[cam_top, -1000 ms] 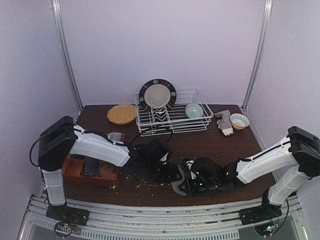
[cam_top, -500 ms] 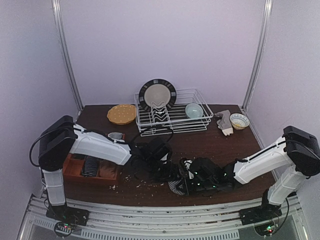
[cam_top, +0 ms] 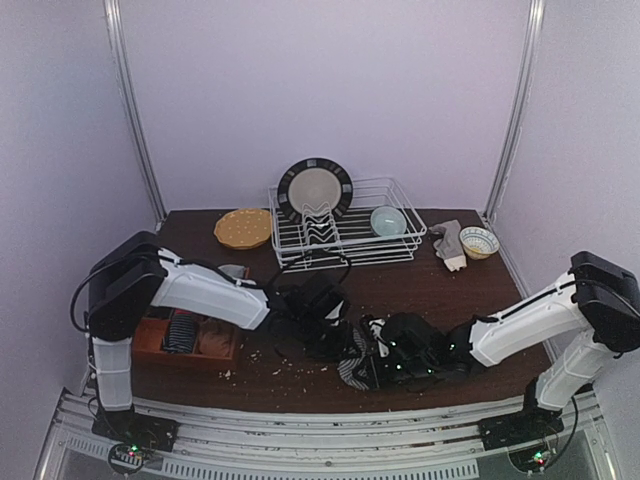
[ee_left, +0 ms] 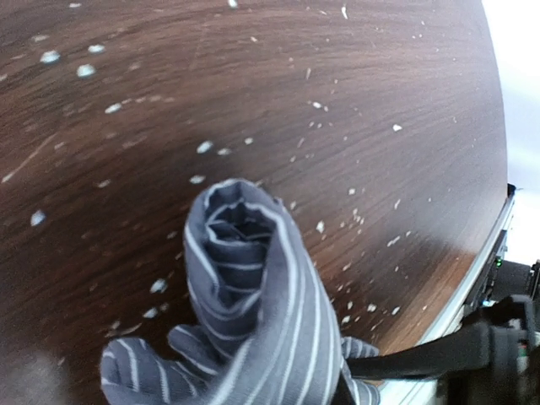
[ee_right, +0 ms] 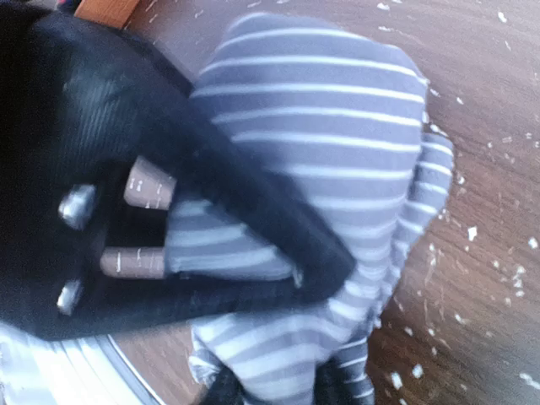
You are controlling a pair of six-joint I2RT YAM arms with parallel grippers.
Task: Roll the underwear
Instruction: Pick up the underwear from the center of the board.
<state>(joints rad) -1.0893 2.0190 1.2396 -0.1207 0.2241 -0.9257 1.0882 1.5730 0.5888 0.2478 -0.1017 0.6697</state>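
Note:
The underwear (ee_left: 253, 278), dark with fine white stripes, is rolled into a tube whose open end (ee_left: 236, 224) faces the left wrist camera. It sits near the table's front edge (cam_top: 355, 370), between the two grippers. In the right wrist view my left gripper's black fingers (ee_right: 253, 194) are clamped across the striped roll (ee_right: 337, 143), so the left gripper (cam_top: 338, 345) is shut on it. My right gripper (ee_right: 280, 392) has its two dark fingertips on either side of the roll's lower end, with cloth filling the gap. From above, the right gripper (cam_top: 380, 362) touches the roll from the right.
An orange-brown tray (cam_top: 145, 342) with rolled garments (cam_top: 181, 332) stands at the left. At the back are a white dish rack (cam_top: 395, 250) with a plate (cam_top: 314, 188) and a teal bowl (cam_top: 388, 220), a yellow dish (cam_top: 243, 228) and a patterned bowl (cam_top: 478, 241). White crumbs (cam_top: 285, 370) dot the wood.
My left gripper has closed onto the striped roll and shifted slightly right. The right gripper's fingers have loosened a little. The roll looks more compact.

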